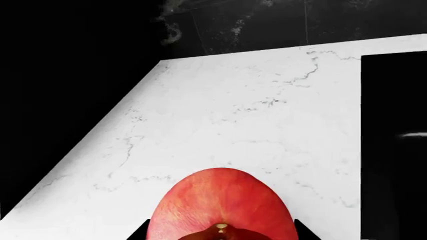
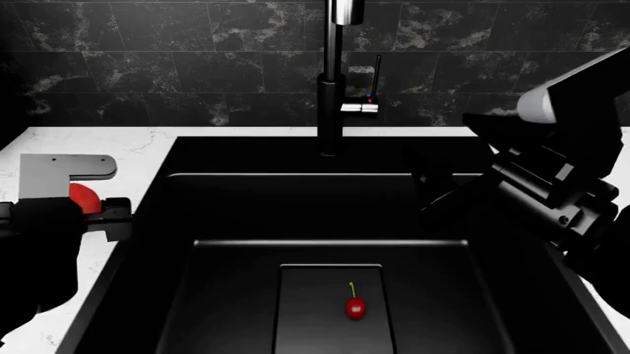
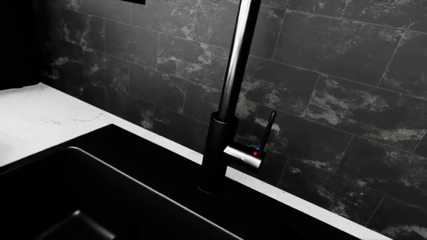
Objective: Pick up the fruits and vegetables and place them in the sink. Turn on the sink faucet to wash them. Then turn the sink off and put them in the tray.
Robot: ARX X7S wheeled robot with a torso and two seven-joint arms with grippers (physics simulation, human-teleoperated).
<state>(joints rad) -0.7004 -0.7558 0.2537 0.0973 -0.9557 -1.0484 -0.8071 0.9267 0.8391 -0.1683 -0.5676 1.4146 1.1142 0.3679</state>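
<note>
My left gripper [image 2: 106,215] hovers over the white counter just left of the sink [image 2: 246,210], shut on the round red fruit [image 2: 82,197]. In the left wrist view the red fruit [image 1: 223,205] fills the gap between both black fingertips [image 1: 139,233]. A small red cherry [image 2: 355,307] with its stem lies on the raised drain panel inside the sink. The dark faucet [image 2: 332,88] rises behind the basin, its chrome lever [image 2: 361,107] on its right. The right wrist view looks at the faucet [image 3: 230,100] and lever [image 3: 244,156]. My right gripper [image 2: 438,188] hangs dark above the basin's right side. The tray is out of view.
White marble counter [image 1: 233,115] borders the sink on the left, with the sink's black opening [image 1: 393,150] beside it. A dark marbled tile wall [image 2: 197,66] stands behind the faucet. My right arm [image 2: 561,177] reaches over the sink's right rim.
</note>
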